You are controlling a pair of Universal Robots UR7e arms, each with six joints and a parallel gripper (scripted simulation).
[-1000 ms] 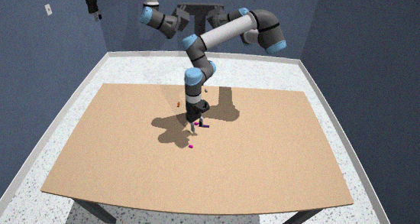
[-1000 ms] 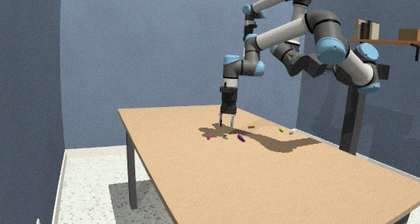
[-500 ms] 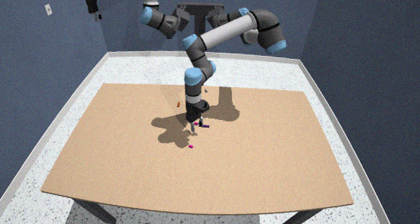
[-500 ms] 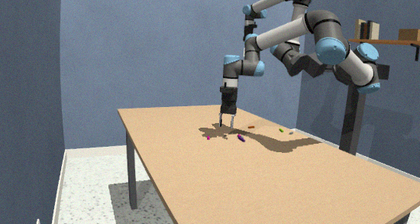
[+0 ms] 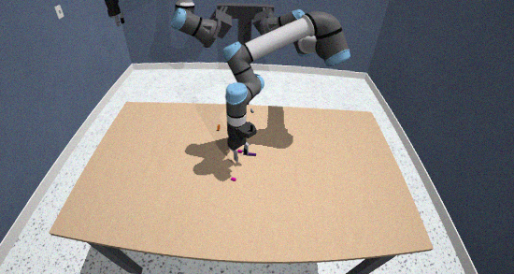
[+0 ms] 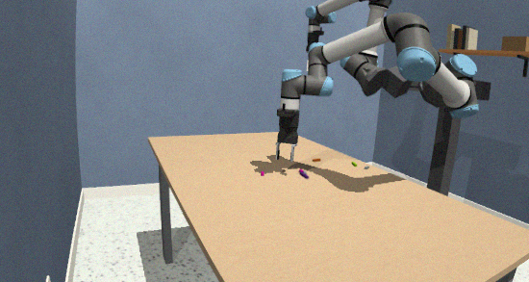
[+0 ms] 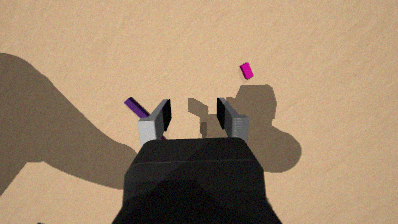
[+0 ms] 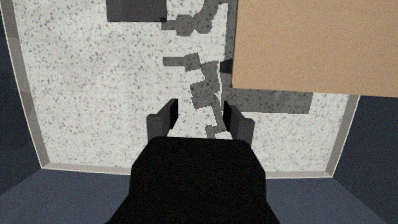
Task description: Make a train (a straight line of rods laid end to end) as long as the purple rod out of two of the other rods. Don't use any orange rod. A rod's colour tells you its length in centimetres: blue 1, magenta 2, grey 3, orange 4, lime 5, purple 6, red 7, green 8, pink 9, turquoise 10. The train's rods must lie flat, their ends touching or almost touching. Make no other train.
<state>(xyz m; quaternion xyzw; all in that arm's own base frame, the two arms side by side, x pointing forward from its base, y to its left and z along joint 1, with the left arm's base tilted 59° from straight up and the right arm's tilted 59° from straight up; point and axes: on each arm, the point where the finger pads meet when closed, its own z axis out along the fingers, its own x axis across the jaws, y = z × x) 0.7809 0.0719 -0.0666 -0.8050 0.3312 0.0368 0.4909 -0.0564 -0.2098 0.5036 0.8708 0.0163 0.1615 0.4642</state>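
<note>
A purple rod [image 5: 251, 154] [image 6: 304, 174] [image 7: 136, 107] lies on the table, with a magenta rod [image 5: 240, 151] [image 6: 301, 170] by one end. Another magenta rod [image 5: 234, 179] [image 6: 262, 173] [image 7: 246, 71] lies apart, nearer the front edge in the top view. A lime rod [image 6: 354, 164] and a small grey rod [image 5: 252, 110] [image 6: 366, 166] lie near the table's back edge; the arm hides the lime one in the top view. My left gripper [image 5: 241, 156] [image 6: 285, 159] [image 7: 193, 108] is open and empty above the table, between the purple rod and the lone magenta rod. My right gripper [image 5: 120, 22] [image 8: 200, 109] is open and empty, high beyond the table.
An orange rod [image 5: 218, 127] [image 6: 316, 160] lies behind the left gripper, toward the back edge of the table [image 5: 327, 194] [image 6: 337, 229]. The left arm reaches over the table from the back, and its shadow falls around the rods. The right gripper hangs over the floor [image 8: 90, 100].
</note>
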